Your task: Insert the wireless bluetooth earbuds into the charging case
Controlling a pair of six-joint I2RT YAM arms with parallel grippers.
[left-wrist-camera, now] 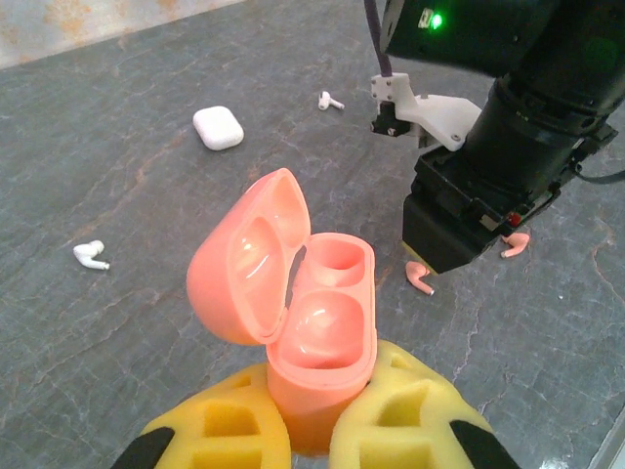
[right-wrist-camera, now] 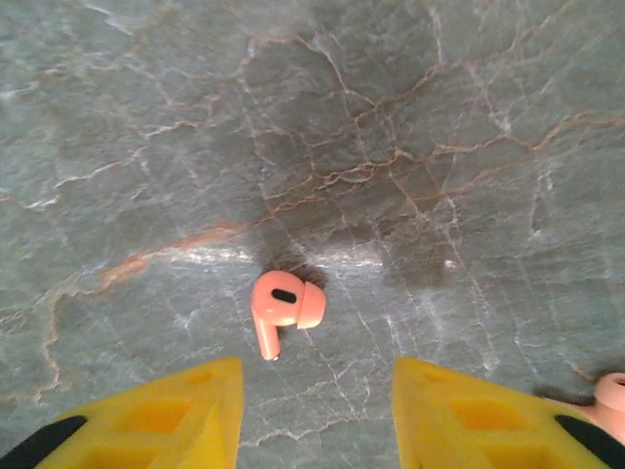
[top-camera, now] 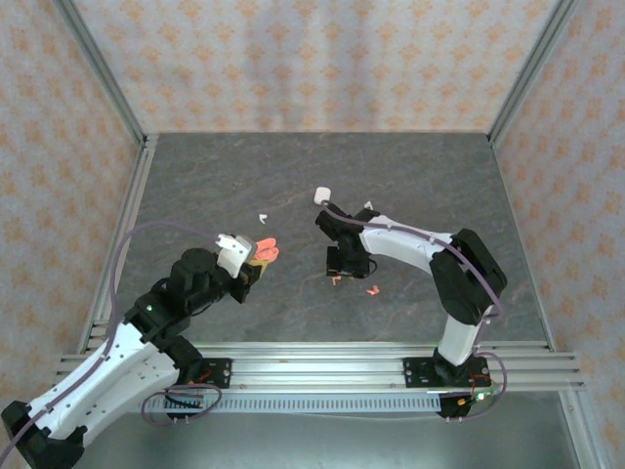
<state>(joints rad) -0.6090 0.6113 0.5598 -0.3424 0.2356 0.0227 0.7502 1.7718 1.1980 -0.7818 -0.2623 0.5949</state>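
Pink case (left-wrist-camera: 317, 322), white case (left-wrist-camera: 218, 127), two earbuds (left-wrist-camera: 420, 278) each colour.

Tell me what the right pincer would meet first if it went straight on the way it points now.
Most likely the pink earbud lying on the table straight ahead of the right pincer; depth is unclear.

The base of the pink charging case (left-wrist-camera: 322, 342) is hidden between the yellow pads (left-wrist-camera: 220, 430) of the left gripper (left-wrist-camera: 311, 435), and the bottom edge cuts those pads off. In that wrist view the right arm (left-wrist-camera: 508, 147) covers part of the near pink earbud (left-wrist-camera: 422, 280). In the right wrist view, a corner pink earbud (right-wrist-camera: 613, 396) is cropped by the right edge. From above, the left white earbud (top-camera: 262, 217) and the right white earbud (top-camera: 368, 205) are specks, too small to tell how they lie.
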